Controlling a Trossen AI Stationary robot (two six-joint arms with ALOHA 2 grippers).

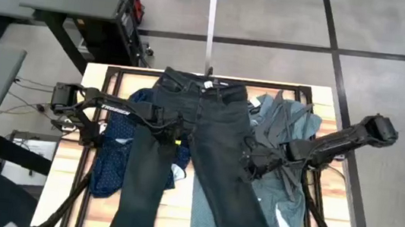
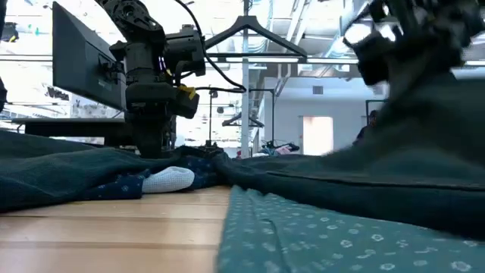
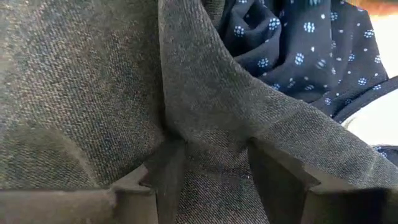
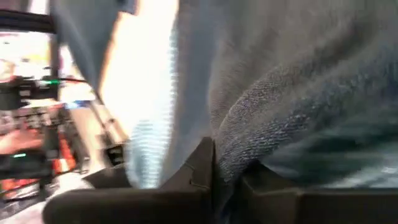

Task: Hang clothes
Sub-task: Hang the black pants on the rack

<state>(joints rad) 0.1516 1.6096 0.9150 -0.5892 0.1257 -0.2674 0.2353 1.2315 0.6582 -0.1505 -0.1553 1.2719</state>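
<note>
Jeans [image 1: 192, 139] lie spread down the middle of the high view, waistband toward the top of the frame, one leg running to the lower left and the other to the lower right. They cover part of the navy dotted shirt [image 1: 110, 149] at centre-left and part of the teal shirt [image 1: 293, 128] at centre-right.

Your left gripper [image 1: 172, 131] sits on the left leg just below the hip; its wrist view shows a raised fold of charcoal denim between the open fingers [image 3: 166, 177], with the dotted navy cloth just beyond it. Your right gripper [image 1: 256, 163] is at the outer edge of the right leg, and its wrist view shows denim squeezed tight between its closed fingers [image 4: 202, 165], pale fabric hanging beside it. In the low view the cloth on the right side of the frame already rises off the table [image 2: 114, 231].

Watch for three things, judging from how the garments overlap:
- The shirts lie under the jeans, so lifting could drag them along or off the table edge.
- The right grip holds only a fold, well below the waistband; the heavy denim may slide out once its weight hangs.
- Gripped mid-leg, the jeans would hang unevenly toward the hanger [image 2: 246, 38] seen at top centre of the low view.
</note>
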